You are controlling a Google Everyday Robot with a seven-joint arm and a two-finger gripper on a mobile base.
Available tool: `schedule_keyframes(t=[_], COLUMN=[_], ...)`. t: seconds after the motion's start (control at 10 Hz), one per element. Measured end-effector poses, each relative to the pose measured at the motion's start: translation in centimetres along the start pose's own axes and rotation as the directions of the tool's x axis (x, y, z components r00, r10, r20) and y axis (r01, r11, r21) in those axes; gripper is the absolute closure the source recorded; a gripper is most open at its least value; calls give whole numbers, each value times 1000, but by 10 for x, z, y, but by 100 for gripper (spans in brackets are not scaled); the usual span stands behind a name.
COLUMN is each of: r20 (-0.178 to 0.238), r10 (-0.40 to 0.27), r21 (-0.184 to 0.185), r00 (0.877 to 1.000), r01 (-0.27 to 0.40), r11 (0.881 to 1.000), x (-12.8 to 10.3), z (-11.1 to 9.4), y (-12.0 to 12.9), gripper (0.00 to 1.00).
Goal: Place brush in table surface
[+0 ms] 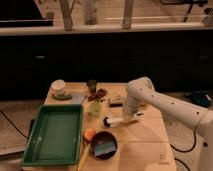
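The brush (116, 121) has a white handle and a small dark head pointing left. It lies low over the middle of the tan wooden table surface (145, 142), level with it; I cannot tell whether it touches the wood. My gripper (134, 117) is near the handle's right end, under the white arm (142, 92) that reaches in from the right. The handle's end sticks out past the gripper.
A green tray (55, 134) fills the table's left side. In front of the brush are a dark bowl (103, 145) and an orange thing (89, 133). Behind it are a yellow-green cup (95, 108), a dark flat block (116, 101), a dark cup (92, 85) and a white cup (59, 87).
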Motion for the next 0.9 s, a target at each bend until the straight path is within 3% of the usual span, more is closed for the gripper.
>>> schedule_keyframes(t=[0.5,0.9], r20=[-13,-15], r10=[-32,-77], r21=[33,35], r00=[999,997], r01=[32,78], r11=[999,996], x=[7,15], z=[-56,-90], y=[0,16], gripper=[100,100])
